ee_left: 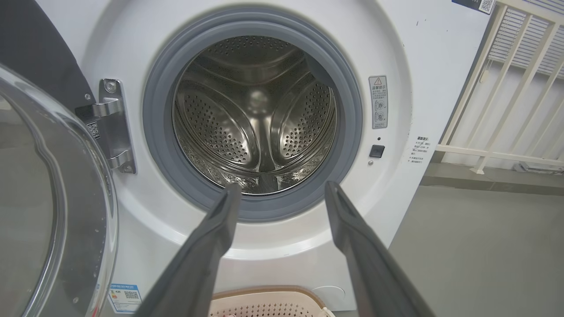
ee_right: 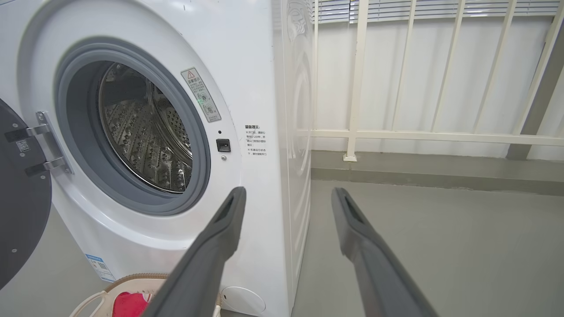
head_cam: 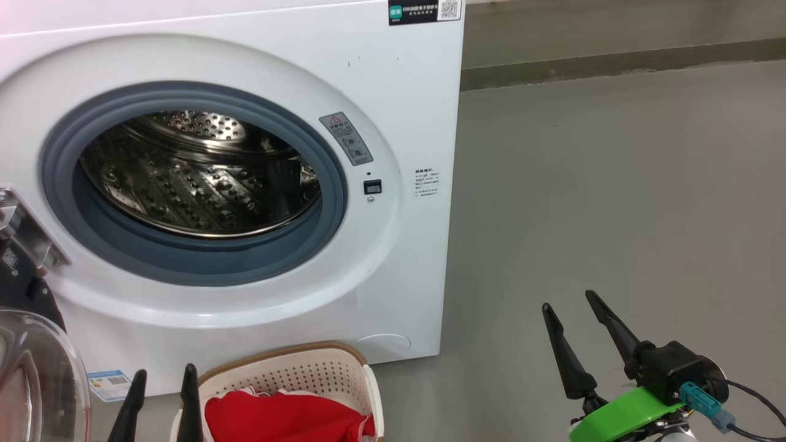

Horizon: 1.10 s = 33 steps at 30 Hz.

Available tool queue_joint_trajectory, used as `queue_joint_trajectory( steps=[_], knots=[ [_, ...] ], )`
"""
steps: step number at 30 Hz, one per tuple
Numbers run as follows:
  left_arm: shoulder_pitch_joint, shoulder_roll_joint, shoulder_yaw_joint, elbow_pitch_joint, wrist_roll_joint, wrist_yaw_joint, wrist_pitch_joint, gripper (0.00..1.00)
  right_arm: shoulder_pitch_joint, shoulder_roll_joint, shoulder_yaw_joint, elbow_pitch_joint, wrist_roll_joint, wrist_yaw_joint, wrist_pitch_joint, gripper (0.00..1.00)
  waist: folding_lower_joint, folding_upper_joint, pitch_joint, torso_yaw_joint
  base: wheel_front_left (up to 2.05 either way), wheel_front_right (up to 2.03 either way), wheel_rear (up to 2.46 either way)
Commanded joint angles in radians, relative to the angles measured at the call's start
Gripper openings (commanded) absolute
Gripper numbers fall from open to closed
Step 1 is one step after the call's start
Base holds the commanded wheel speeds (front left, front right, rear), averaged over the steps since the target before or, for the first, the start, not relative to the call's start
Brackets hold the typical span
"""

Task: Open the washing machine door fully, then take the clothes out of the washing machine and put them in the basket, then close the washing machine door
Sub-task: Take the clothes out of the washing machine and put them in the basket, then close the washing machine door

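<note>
**A:** Where do the grippers stand?

**B:** The left gripper [head_cam: 162, 393] has its two dark fingers spread wide with nothing between them. The right gripper [head_cam: 570, 304] is the same, wide apart and empty, over bare floor well off to the right of the washing machine [head_cam: 393, 92].

**A:** And the clothes?

**B:** The red clothes [head_cam: 282, 417] lie in the basket [head_cam: 288, 351], just to the right of the left gripper's fingers and below them. Straight ahead of those fingers the steel drum [ee_left: 260, 114] shows no fabric that I can see, so I judge that closing is what remains.

**A:** Where's the door?

**B:** The washing machine door [ee_left: 57, 198] hangs swung out just to the left of the left gripper, on the metal hinge [ee_left: 112, 127]. Its clear glass bowl faces the fingers.

**A:** How will it handle?

**B:** I'd expect it to be stiff and fairly heavy, swinging only about the hinge. The glass bulge looks smooth and curved, so the fingers would likely slide off it, and it's the fragile part. The rim is the better place. I'd push or hook at the rim edge farthest from the hinge, where leverage is greatest.

**A:** Any risk?

**B:** The door must meet the grey rubber ring [ee_left: 352, 119] squarely and reach the latch socket [ee_left: 376, 151], and a weak push may leave it ajar. The basket sits close beneath the opening, so the sweep might brush it, though I can't tell for sure.
</note>
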<state>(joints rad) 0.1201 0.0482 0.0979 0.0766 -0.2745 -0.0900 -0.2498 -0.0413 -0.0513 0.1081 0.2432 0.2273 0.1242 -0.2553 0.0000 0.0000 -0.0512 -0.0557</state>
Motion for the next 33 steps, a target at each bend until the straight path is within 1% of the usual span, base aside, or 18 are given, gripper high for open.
queue_joint_trajectory(
  steps=[1, 12, 17, 22, 28, 33],
  knots=[
    [-0.019, 0.003, 0.037, -0.029, 0.009, -0.007, -0.012, 1.00, -0.012, 0.001, 0.020, -0.026, -0.007, 0.007, -0.006, 1.00, 0.0000, 0.0000, 0.000, 0.000, 0.00, 0.00, 0.00],
    [-0.023, 0.002, 0.038, -0.023, 0.013, -0.002, -0.012, 1.00, -0.015, 0.001, 0.021, -0.025, -0.009, 0.007, -0.006, 1.00, 0.0000, 0.0000, 0.007, 0.000, 0.00, 0.00, 0.00],
    [-0.025, 0.002, 0.039, -0.025, -0.001, 0.011, -0.012, 1.00, -0.015, 0.001, 0.021, -0.024, -0.012, 0.007, -0.006, 1.00, 0.0000, 0.0000, 0.009, 0.000, 0.00, 0.00, 0.00],
    [-0.027, 0.002, 0.040, -0.062, 0.024, 0.007, -0.012, 1.00, -0.017, 0.001, 0.023, -0.026, -0.013, 0.007, -0.006, 1.00, 0.0000, 0.0000, 0.014, 0.001, 0.00, 0.00, 0.00],
    [-0.024, 0.002, 0.032, -0.082, 0.030, 0.003, -0.012, 1.00, -0.020, 0.001, 0.025, -0.028, -0.013, 0.007, -0.006, 1.00, 0.0000, 0.0000, 0.021, 0.001, 0.00, 0.00, 0.00],
    [-0.020, 0.002, 0.024, -0.075, 0.040, 0.013, -0.012, 1.00, -0.021, 0.001, 0.024, -0.028, -0.015, 0.007, -0.006, 1.00, 0.0000, 0.0000, 0.025, 0.001, -0.42, 0.42, 0.00]
  ],
)
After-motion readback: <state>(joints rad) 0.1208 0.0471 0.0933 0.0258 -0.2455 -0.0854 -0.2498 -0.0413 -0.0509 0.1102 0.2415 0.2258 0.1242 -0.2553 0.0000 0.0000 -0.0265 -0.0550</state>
